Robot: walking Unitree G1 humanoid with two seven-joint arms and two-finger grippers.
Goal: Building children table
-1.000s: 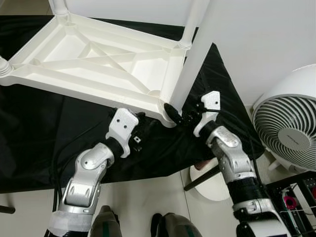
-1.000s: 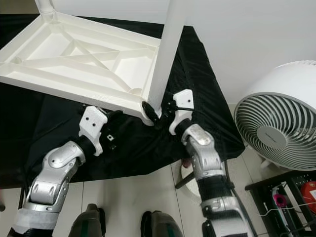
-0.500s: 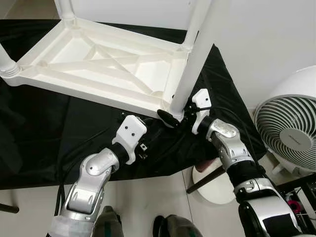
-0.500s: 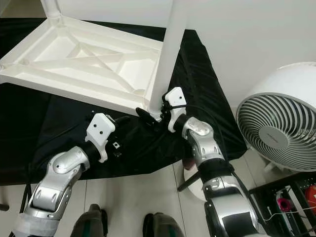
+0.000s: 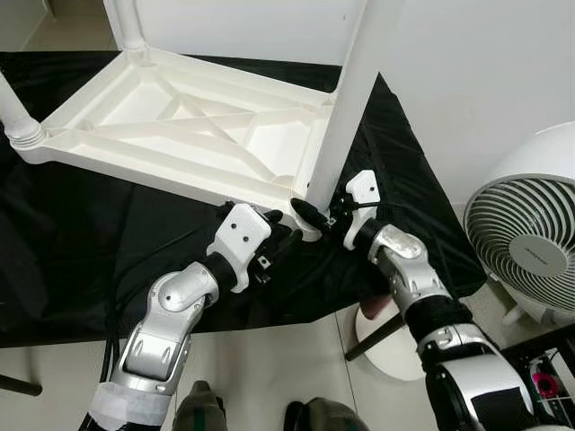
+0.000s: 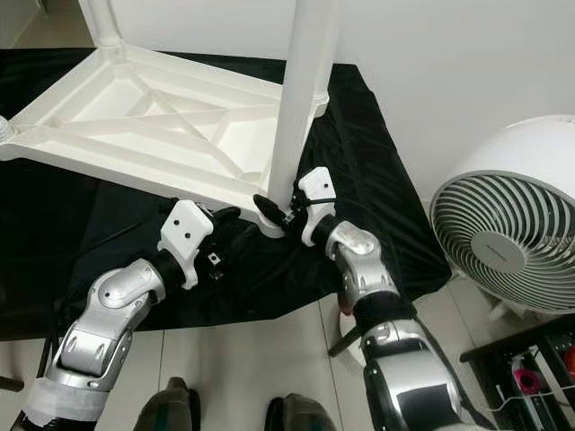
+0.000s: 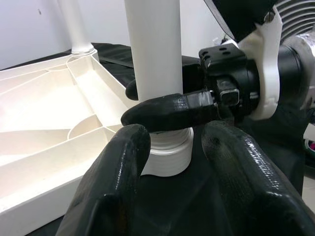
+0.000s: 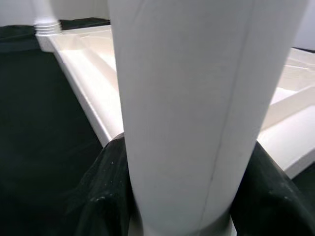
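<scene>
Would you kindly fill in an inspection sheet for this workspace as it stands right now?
Surface: black cloth spread over the work area, on a pale floor.
Job's things: white table top lying upside down; near-corner leg standing in its socket.
Clutter: nothing seen.
Grippers: right hand shut on the leg base; left hand open, just short of the same socket.
Cables: black cable across the cloth.
Surroundings: white fan to the right.
</scene>
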